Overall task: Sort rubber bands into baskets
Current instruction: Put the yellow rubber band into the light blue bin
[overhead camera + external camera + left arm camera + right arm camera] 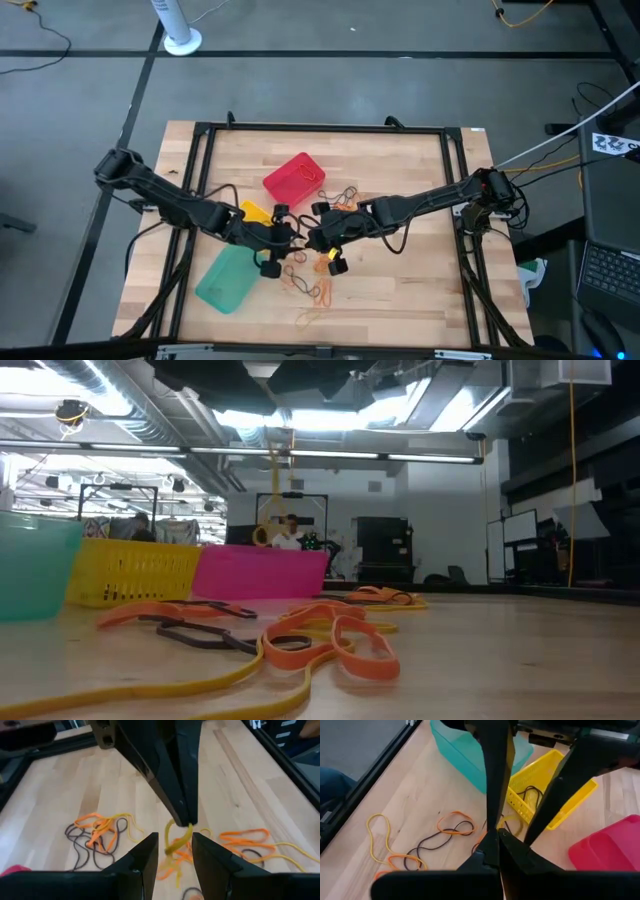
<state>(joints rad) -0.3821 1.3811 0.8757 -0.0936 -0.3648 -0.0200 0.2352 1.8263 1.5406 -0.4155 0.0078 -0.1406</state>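
I am passing a yellow band between the arms just in front of the yellow basket: the right gripper is pinching it shut, while the left gripper is waiting spread around it. Loose bands are lying nearer me on the table. The arms are hiding most of the yellow basket; behind it the red basket is sitting clear.

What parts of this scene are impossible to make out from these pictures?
- Yellow plastic basket: in the high view, the left arm covers most of it.
- Teal-green plastic basket: cut by the low view's edge.
- Red plastic basket: cut by the right wrist view's edge.
- Both grippers: cut by the low view's top edge.
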